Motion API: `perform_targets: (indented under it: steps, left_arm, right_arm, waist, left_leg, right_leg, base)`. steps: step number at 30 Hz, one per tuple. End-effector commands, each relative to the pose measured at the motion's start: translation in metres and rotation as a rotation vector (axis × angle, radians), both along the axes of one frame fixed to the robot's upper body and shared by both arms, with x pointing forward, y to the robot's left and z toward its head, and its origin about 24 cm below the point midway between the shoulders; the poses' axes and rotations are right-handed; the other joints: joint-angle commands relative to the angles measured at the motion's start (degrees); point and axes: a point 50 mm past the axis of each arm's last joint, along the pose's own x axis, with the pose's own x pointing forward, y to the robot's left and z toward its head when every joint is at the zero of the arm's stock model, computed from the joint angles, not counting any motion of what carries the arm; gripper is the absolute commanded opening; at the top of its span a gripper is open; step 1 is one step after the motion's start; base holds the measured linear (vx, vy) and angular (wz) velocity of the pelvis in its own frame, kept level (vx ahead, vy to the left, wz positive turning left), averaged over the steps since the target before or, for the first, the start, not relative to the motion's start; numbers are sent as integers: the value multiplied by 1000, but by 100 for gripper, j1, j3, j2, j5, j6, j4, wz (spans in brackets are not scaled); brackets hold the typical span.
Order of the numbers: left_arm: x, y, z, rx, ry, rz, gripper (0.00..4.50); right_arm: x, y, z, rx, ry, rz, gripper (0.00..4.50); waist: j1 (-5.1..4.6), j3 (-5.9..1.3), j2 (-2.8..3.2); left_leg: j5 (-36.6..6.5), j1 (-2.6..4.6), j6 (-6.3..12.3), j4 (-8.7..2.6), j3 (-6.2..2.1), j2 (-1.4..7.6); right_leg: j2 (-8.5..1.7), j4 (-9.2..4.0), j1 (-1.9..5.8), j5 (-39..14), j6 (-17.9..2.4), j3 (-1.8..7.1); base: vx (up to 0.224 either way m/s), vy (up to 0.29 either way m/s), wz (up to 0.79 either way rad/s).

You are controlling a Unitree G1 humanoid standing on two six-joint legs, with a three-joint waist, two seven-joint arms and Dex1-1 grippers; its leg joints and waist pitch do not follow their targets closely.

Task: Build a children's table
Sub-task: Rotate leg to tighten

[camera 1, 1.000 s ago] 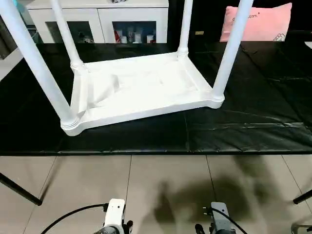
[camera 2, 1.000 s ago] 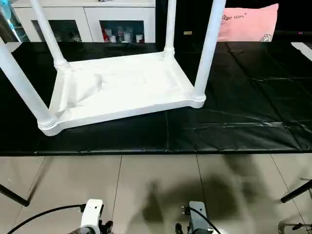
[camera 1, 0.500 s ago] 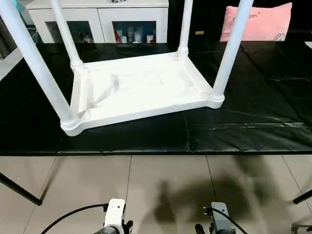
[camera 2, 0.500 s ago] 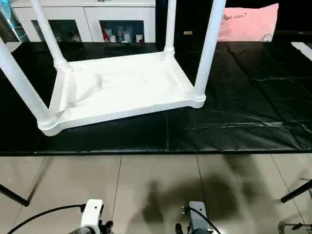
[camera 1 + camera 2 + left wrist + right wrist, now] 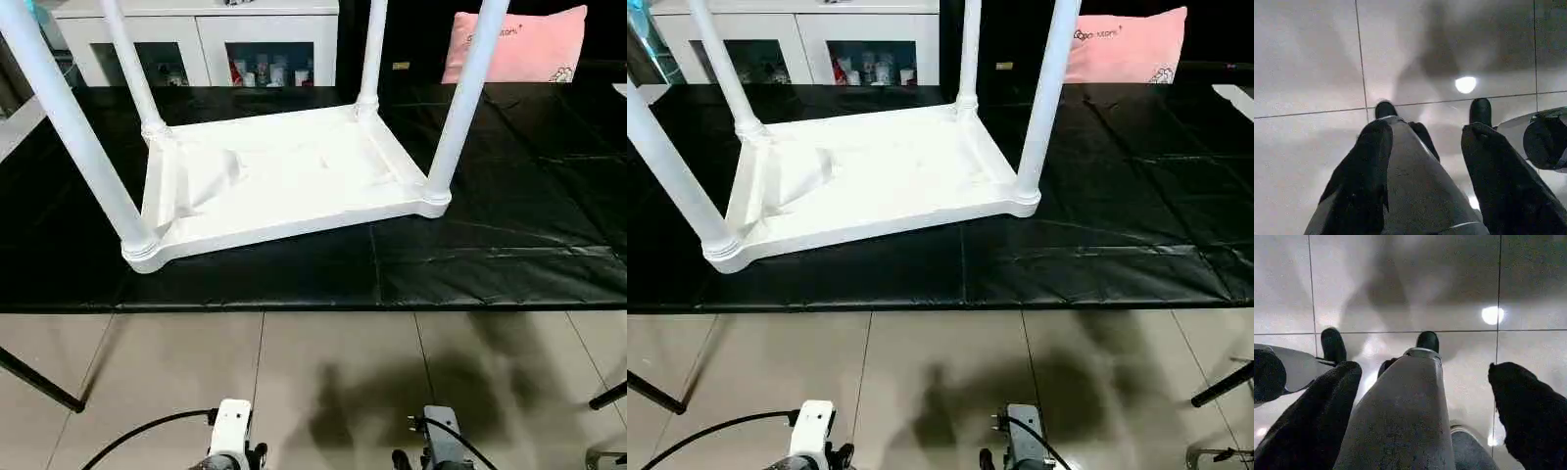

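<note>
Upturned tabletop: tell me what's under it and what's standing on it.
The tabletop lies upside down on a black sheet. Four white legs stand up from its corner sockets. The sheet directly beneath it is covered from view.

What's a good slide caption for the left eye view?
Upside-down white children's table, all four legs standing up from its corners, resting on a black-covered surface before a white cabinet and pink pillow.
</note>
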Motion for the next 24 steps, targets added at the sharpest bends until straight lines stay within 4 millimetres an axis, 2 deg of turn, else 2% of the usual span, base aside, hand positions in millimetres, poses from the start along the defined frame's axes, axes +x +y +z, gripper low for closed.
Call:
perform_targets:
  steps: [1, 24]
  left_arm:
    - [-1, 2, -1, 5, 11, 3, 260]
    - [-1, 2, -1, 5, 11, 3, 260]
  right_arm:
    - [-6, 0, -2, -3, 23, 8, 450]
    - [-6, 0, -2, -3, 23, 8, 450]
  waist:
    - [-11, -161, -28]
    - [-10, -160, -21]
  left_leg:
    - [-2031, 100, 111, -553, -248, 562]
    - [-2030, 104, 109, -556, -248, 566]
  right_leg:
    - [-576, -508, 90, -1314, -1357, 298]
    - [-575, -506, 89, -1289, -1365, 297]
  base:
    - [0, 0, 0]
    - [0, 0, 0]
